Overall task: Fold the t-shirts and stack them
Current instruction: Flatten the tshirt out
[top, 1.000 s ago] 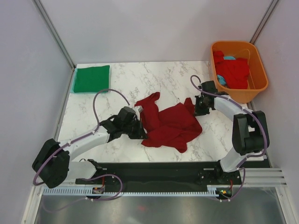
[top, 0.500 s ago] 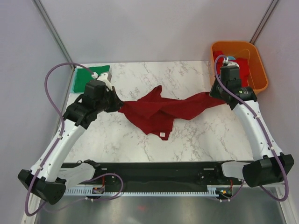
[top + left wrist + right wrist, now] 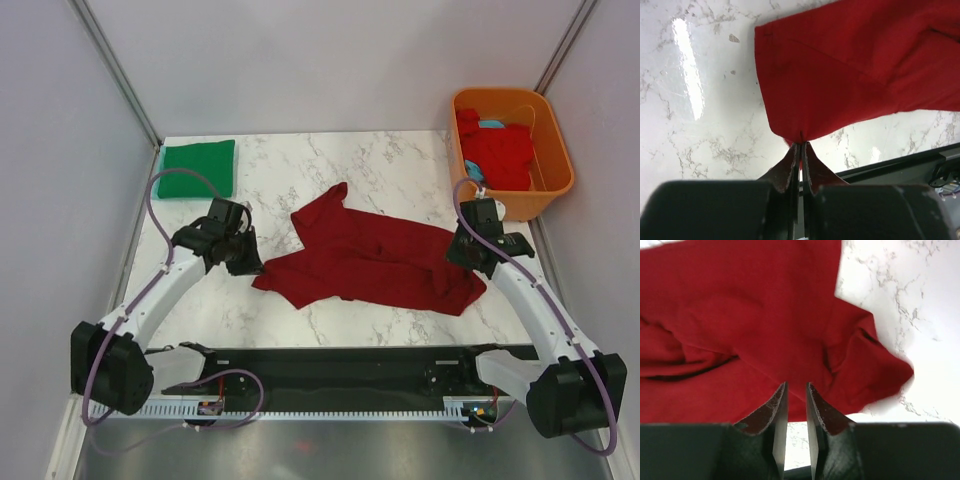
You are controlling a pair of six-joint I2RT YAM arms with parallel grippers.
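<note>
Evidently spread for folding: the dark maroon t-shirt (image 3: 370, 262) lies wide across the counter (image 3: 330, 165) between both arms. Left tool (image 3: 800, 145) is clamped on its left corner. Right tool (image 3: 796, 390), at the opposite edge, shows a narrow gap; whether it grips cannot be determined.

Your top view is bright and evenly lit from above, sharp throughout, with only soft shadows on the marble table (image 3: 380, 165). In your left wrist view a white glare streak crosses that table, and the near fingers (image 3: 782, 172) blur. Your right wrist view washes out white beside the maroon t-shirt (image 3: 740, 325).
</note>
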